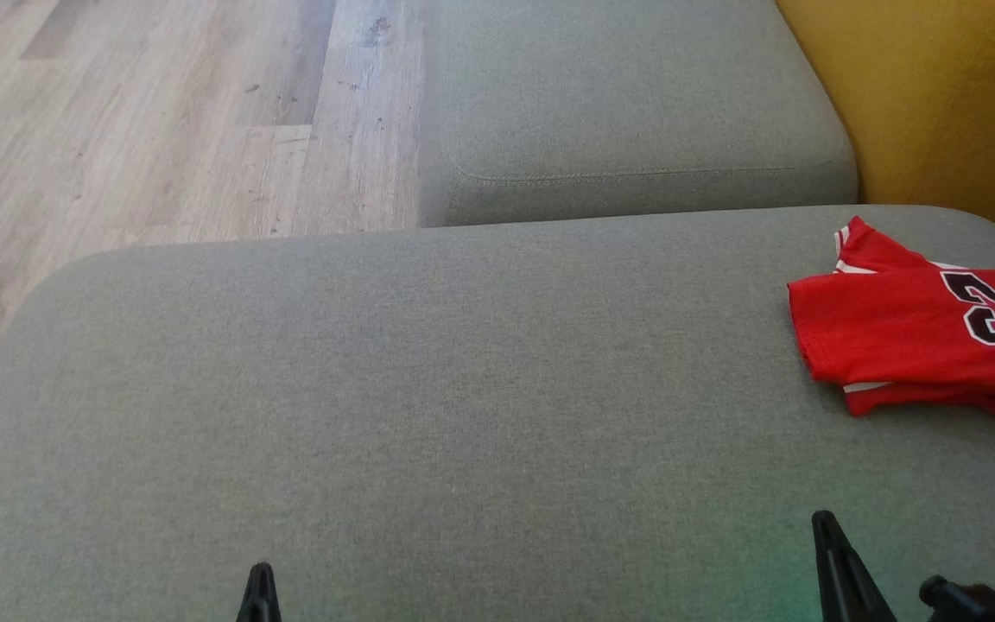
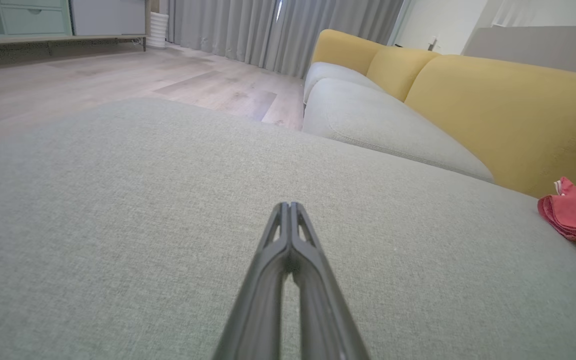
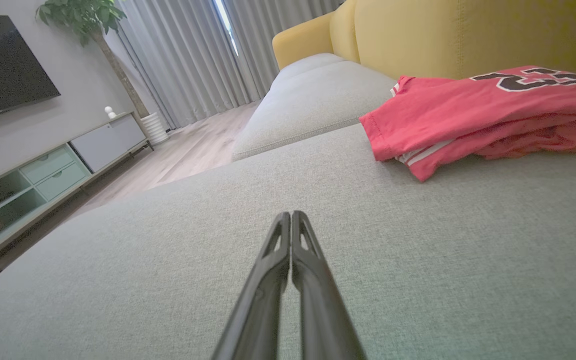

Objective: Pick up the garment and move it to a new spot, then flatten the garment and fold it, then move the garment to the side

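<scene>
Left gripper (image 2: 288, 205) and right gripper (image 3: 291, 214) closed, empty; red garment (image 1: 912, 341) lies on sofa (image 1: 463, 389)

One garment (image 1: 912, 337), two grippers (image 2: 288, 205) (image 3: 292, 214), one TV (image 3: 3, 65), one plant (image 3: 83, 20)

A grey-green seat cushion (image 1: 428, 389) spans the lower head view, with a second grey cushion (image 1: 627, 112) at upper centre. Pale plank floor (image 1: 161, 121) lies upper left and a mustard backrest (image 1: 938, 95) upper right. The right wrist view's left half shows curtains (image 3: 183, 55), a television (image 3: 3, 60), a plant (image 3: 68, 15) and a low cabinet (image 3: 103, 142).
</scene>
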